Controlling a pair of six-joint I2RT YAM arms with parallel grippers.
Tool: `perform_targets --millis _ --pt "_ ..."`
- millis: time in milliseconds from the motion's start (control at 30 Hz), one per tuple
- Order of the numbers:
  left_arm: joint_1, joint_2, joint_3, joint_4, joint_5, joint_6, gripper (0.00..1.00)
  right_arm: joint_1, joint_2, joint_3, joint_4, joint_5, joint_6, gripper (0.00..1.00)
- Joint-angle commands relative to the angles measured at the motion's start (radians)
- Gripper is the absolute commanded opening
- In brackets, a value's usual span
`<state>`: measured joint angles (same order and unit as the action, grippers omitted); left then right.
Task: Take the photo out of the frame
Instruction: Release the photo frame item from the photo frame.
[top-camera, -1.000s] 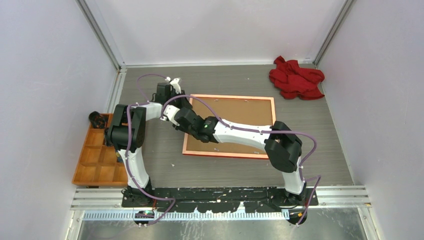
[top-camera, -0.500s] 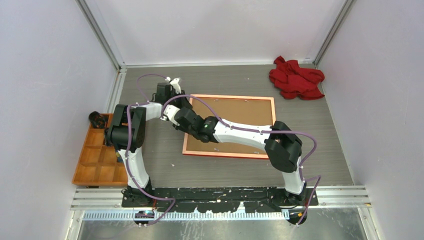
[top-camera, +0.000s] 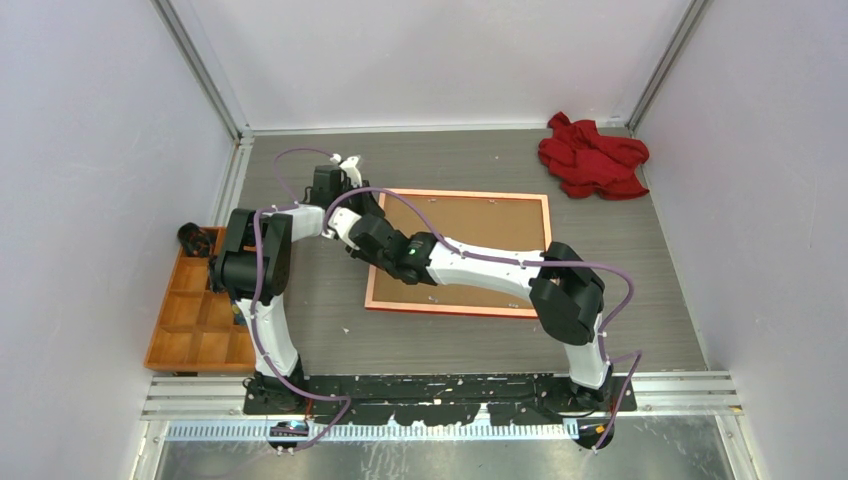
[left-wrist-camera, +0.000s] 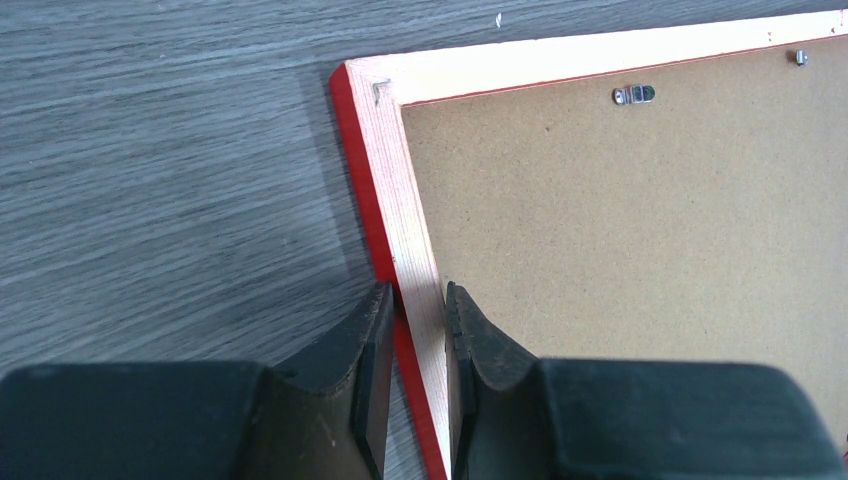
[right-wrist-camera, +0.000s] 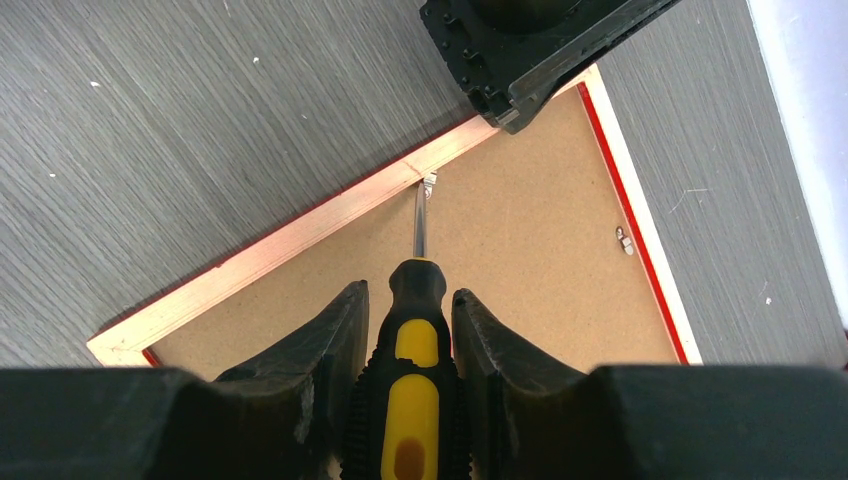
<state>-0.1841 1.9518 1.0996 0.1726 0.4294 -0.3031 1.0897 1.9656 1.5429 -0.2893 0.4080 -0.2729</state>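
On the table (top-camera: 640, 280) the frame (top-camera: 470, 194) lies with its brown backing board (top-camera: 490, 225) up, my left gripper (left-wrist-camera: 418, 300) pinching its left rim, my right gripper (right-wrist-camera: 408, 300) clenched on a screwdriver (right-wrist-camera: 412, 400) whose tip meets a small metal tab (right-wrist-camera: 428, 183).

Two six-joint arms, left arm (top-camera: 262, 300) and right arm (top-camera: 480, 268): white moulded link shells between bulky black joint housings, bolted to a shared black base plate (top-camera: 440, 385). Each carries a purple cable (top-camera: 300, 152) running in loose loops along its length; a small green light (top-camera: 410, 252) shows on the right arm's wrist joint housing. End pieces, left gripper (left-wrist-camera: 417, 292) and right gripper (right-wrist-camera: 410, 293): blocky matte-black bodies ending in two tapered black fingers (left-wrist-camera: 370, 345) with flat inner faces, small screw holes along the left housing's edge.
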Motion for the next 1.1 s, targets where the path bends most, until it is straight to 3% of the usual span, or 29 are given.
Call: perform_targets --millis 0,400,1067 --pt "-0.006 -0.002 -0.01 -0.113 0.024 0.037 0.01 -0.05 0.034 -0.023 -0.113 -0.027 0.045 0.01" --pt "-0.006 -0.001 -0.01 -0.113 0.026 0.037 0.0 -0.085 0.039 0.001 -0.142 -0.068 0.098 0.01" --pt "-0.006 -0.001 -0.009 -0.113 0.026 0.036 0.0 -0.086 0.025 0.002 -0.123 0.025 0.209 0.01"
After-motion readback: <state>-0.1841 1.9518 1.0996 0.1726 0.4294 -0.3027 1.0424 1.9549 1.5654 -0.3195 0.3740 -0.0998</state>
